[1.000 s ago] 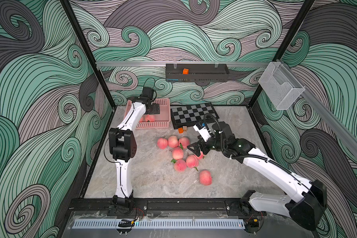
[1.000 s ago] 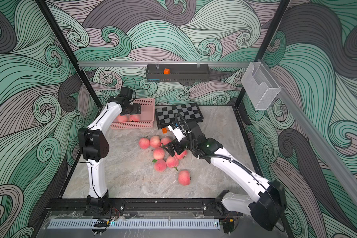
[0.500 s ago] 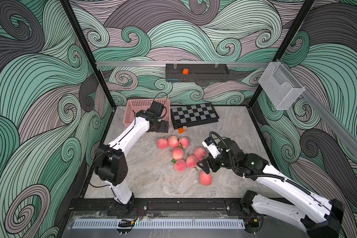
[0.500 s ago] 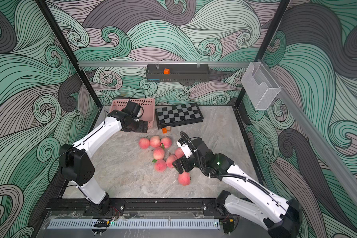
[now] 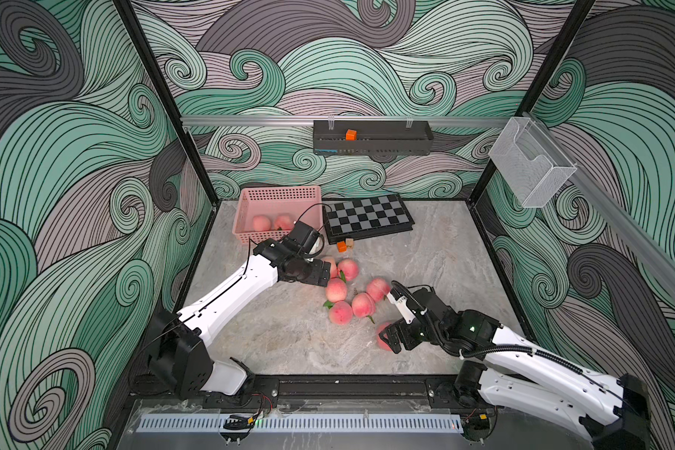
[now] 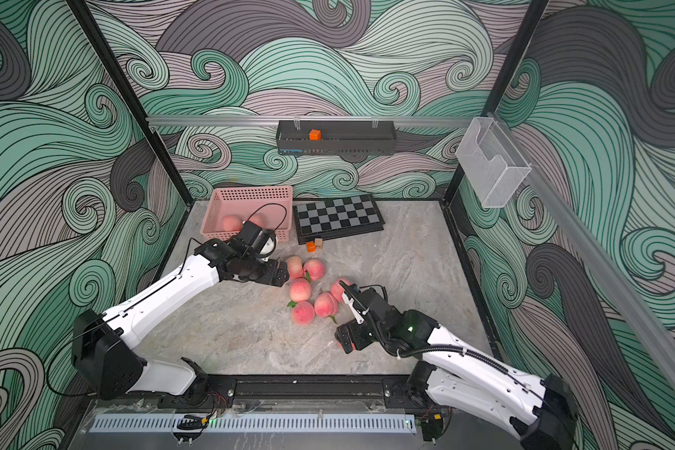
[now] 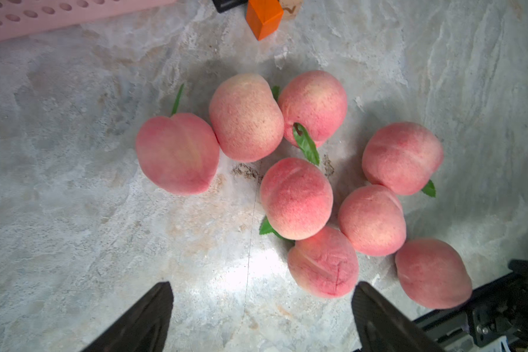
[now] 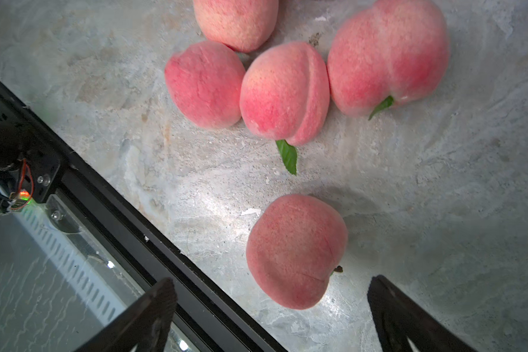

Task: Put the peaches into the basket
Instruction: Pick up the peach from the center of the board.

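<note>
Several pink peaches [image 5: 336, 289] lie bunched mid-table in both top views, and two more [image 5: 261, 223] sit inside the pink lattice basket [image 5: 277, 191] at the back left. My left gripper [image 5: 322, 274] hovers open at the bunch's left end; in the left wrist view its jaws [image 7: 262, 286] stand wide over bare table, with one peach [image 7: 323, 262] just ahead of one finger. My right gripper [image 5: 390, 339] is open over a lone peach [image 8: 294, 251] near the front, half hidden in a top view [image 6: 341, 343]. That peach sits between the spread fingers [image 8: 272, 283].
A folded chessboard [image 5: 367, 218] lies right of the basket, with an orange cube [image 5: 341, 246] and a wooden cube [image 5: 350, 243] before it. A black tray [image 5: 373, 138] and a clear holder [image 5: 530, 167] hang on the walls. The black front rail [image 8: 104, 189] runs close beside the lone peach.
My left arm swung from over the basket forward to the bunch of peaches. My right arm drew back from the bunch to the lone peach at the front. Both grippers stayed open.
</note>
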Robot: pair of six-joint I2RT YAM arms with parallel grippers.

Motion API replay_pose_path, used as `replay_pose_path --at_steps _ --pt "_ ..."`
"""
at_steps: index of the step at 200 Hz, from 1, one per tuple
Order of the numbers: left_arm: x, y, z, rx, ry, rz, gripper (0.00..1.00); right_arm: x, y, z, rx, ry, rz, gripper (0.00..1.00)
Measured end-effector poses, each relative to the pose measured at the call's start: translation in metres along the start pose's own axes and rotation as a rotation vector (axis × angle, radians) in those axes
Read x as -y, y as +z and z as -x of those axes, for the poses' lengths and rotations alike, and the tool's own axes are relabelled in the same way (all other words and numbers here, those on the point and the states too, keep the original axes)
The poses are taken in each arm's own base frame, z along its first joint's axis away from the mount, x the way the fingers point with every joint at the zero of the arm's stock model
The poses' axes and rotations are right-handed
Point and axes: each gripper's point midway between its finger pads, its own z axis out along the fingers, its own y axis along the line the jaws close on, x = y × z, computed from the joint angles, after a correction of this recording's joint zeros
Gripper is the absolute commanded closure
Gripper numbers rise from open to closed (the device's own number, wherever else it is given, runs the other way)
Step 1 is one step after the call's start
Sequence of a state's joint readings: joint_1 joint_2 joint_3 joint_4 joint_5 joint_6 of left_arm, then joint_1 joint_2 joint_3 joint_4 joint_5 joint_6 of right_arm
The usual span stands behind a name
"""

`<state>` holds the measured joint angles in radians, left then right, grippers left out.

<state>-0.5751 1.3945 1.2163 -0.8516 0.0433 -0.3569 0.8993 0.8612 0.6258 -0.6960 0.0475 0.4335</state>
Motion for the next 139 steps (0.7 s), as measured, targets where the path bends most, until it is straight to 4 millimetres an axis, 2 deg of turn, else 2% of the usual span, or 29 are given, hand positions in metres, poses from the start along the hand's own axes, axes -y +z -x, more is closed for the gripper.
replay_pose_path --at_steps 53,139 --pt "0.011 -0.015 -0.013 0.021 -0.002 -0.069 0.07 0.007 0.016 -0.01 -0.028 0.024 -0.029 0.01" --pt "0.017 -0.01 -0.021 -0.002 -0.018 -0.103 0.09 0.012 0.043 -0.019 -0.059 0.035 -0.043 0.01"
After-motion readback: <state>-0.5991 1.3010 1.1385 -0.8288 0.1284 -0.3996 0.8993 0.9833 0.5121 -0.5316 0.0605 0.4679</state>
